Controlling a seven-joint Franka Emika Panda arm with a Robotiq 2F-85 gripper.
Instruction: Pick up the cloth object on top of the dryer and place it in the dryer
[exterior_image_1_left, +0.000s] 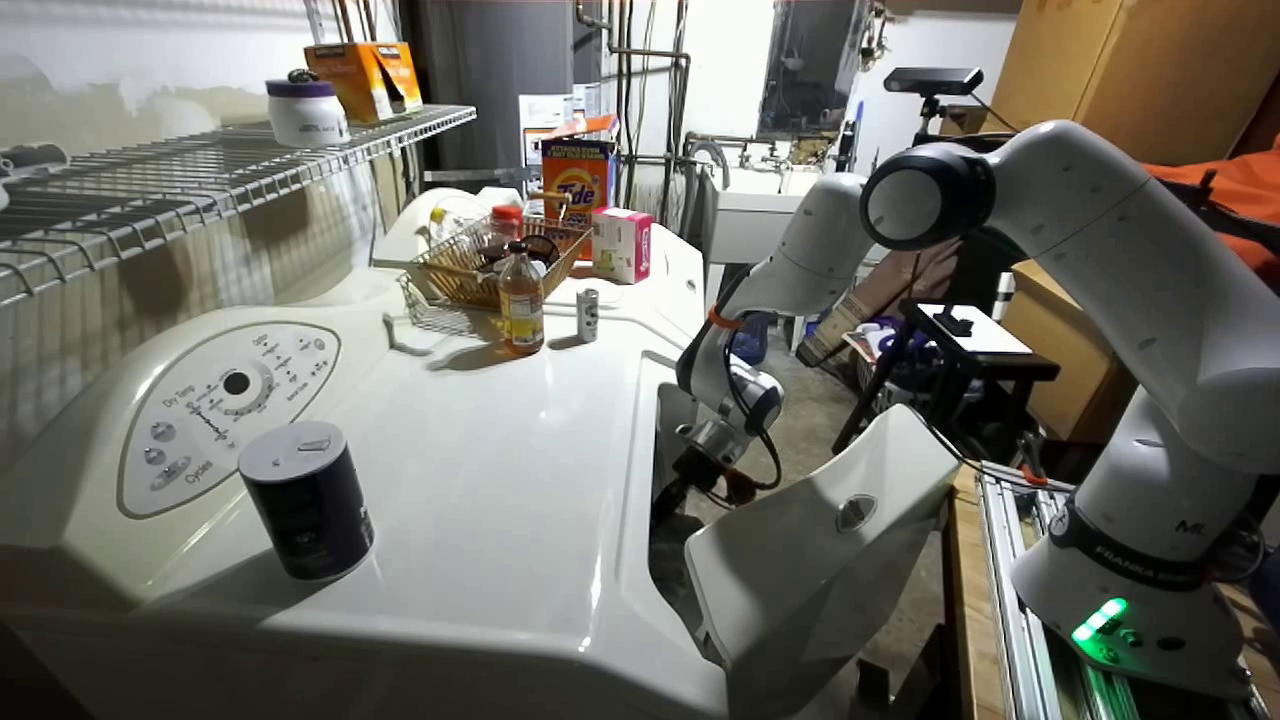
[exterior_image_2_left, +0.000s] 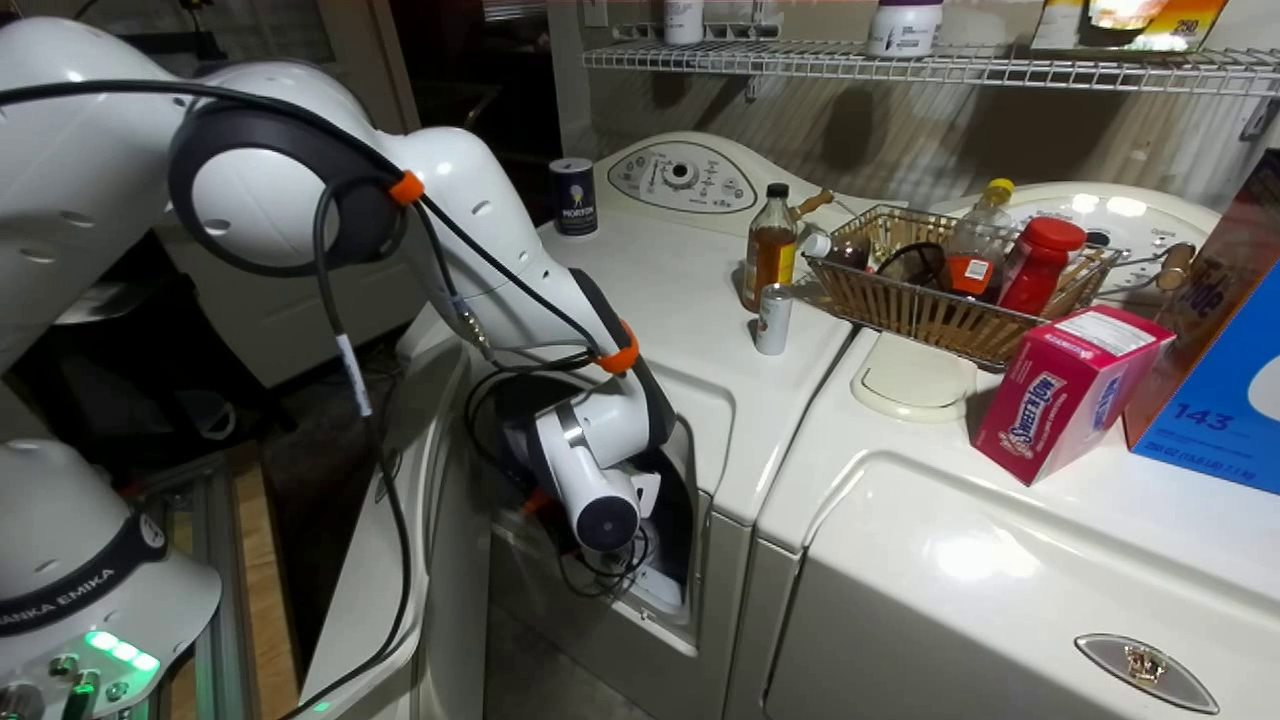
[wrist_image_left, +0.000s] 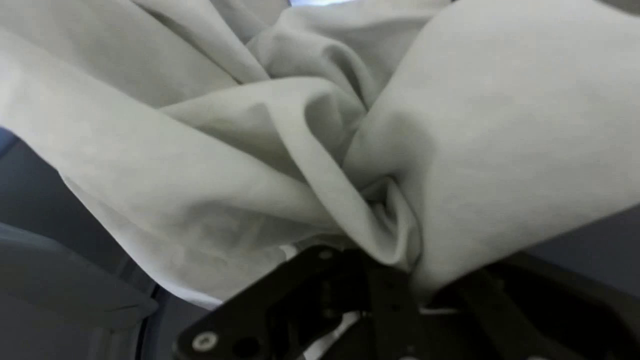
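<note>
Off-white, crumpled cloth (wrist_image_left: 300, 140): held. Jaws of the black two-fingered gripper (wrist_image_left: 417, 290) are closed on a bunched fold, with loose material fanning out to both sides in the wrist view. Dim blue-grey surfaces (wrist_image_left: 30, 195) show past the cloth's edges; these are judged to be the drum interior. In both exterior views the white jointed robot arm (exterior_image_1_left: 1100, 260) reaches down to the dark front opening (exterior_image_2_left: 675, 500) of the cream-white dryer (exterior_image_1_left: 480, 480); how deep the cloth sits cannot be determined from there. A cream-white dryer door (exterior_image_1_left: 820, 570) with an oval badge stands open. On the dryer's top are a dark-blue cylindrical canister labelled Morton (exterior_image_2_left: 574, 197), a clear bottle of amber liquid (exterior_image_2_left: 768, 258) and a small pale can (exterior_image_2_left: 773, 322), all apart from the arm.

Step in hand, as assessed: placement, pick-up being done. Next move calls for bringing all loose cloth past the opening's lip, then parting the jaws and withdrawing without touching door or frame. Noted concern: trailing folds could catch on the lip or follow the gripper out.
</note>
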